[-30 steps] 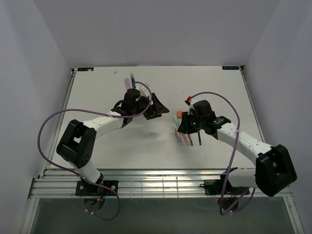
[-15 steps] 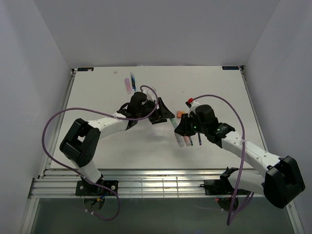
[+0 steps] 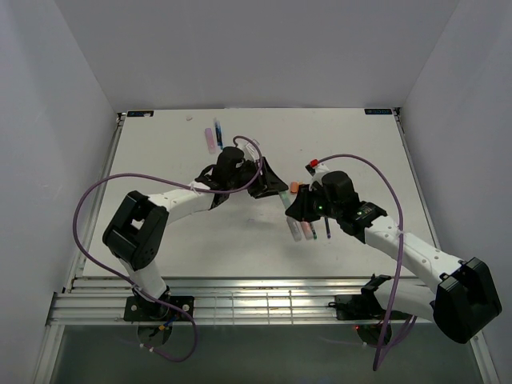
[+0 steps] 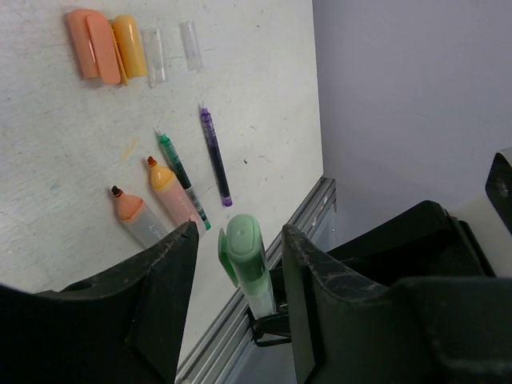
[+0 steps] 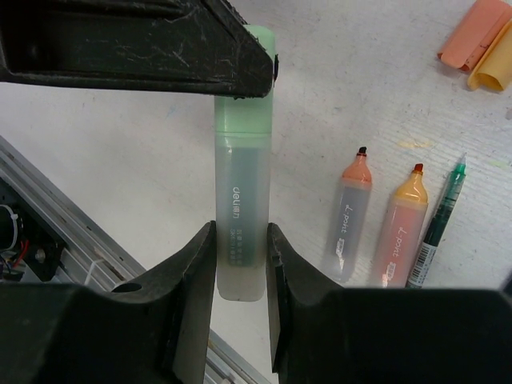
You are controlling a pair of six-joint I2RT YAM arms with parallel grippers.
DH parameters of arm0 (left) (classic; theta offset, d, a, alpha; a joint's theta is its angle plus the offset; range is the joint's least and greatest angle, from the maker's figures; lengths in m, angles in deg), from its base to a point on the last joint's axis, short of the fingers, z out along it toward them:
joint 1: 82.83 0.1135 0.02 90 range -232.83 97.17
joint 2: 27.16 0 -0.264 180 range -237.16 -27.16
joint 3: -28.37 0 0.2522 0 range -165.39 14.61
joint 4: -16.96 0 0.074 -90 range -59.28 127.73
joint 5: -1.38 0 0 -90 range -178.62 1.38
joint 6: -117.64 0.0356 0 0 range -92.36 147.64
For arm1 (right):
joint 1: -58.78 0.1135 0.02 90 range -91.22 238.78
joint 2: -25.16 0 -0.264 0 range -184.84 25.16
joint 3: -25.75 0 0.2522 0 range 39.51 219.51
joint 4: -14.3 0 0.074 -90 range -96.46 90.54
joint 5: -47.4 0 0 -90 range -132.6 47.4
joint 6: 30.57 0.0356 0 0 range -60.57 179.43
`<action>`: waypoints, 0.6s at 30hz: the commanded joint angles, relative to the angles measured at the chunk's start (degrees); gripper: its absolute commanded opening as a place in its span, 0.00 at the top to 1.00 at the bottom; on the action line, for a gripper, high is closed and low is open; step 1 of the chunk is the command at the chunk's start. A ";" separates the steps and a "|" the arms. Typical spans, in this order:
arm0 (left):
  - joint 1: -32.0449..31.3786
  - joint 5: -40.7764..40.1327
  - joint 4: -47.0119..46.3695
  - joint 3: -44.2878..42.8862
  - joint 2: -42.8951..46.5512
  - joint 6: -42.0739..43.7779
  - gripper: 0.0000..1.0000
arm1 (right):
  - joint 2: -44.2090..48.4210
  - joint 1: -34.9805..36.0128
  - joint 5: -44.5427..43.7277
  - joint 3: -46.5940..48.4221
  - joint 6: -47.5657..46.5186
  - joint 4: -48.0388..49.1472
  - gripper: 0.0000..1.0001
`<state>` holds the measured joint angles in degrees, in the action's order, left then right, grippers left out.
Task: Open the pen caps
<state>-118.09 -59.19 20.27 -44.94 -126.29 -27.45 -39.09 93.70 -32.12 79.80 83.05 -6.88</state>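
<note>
My right gripper [image 5: 240, 240] is shut on the clear barrel of a mint green pen [image 5: 240, 200] and holds it off the table. The pale green cap [image 5: 245, 116] is still on its far end. My left gripper [image 4: 240, 240] is open and brackets that cap [image 4: 244, 244], with a narrow gap on each side. From above, the two grippers meet at mid-table, left [image 3: 270, 188] and right [image 3: 293, 206], with the green pen [image 3: 282, 197] between them.
Two uncapped markers [image 5: 352, 212] [image 5: 404, 224] and a thin green pen [image 5: 440, 216] lie under the right gripper, beside a thin purple pen [image 4: 214, 156]. Loose pink-orange [image 4: 92, 44] and yellow-orange [image 4: 130, 46] caps and two clear caps [image 4: 152, 56] lie beyond. A pink pen [image 3: 210, 138] lies at the back.
The left gripper has moved right to the raised green pen, and its jaws have narrowed around the cap. The right gripper shifted slightly left a second ago, then held still.
</note>
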 commanded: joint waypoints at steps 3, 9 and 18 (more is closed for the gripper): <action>-0.59 0.98 -2.20 -1.36 0.17 -0.54 0.55 | -0.61 0.33 -0.37 -0.21 -0.15 4.08 0.92; -0.86 2.38 -2.81 -1.97 -1.15 -1.25 0.66 | -2.11 0.33 0.06 -0.48 0.46 6.72 0.92; -0.86 3.35 -2.99 -2.94 -2.99 -1.95 1.00 | -4.83 0.33 -0.29 -0.48 -0.15 8.83 0.49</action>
<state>-118.44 -58.21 18.45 -45.72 -129.50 -29.07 -43.15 93.72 -32.34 78.99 83.48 -2.75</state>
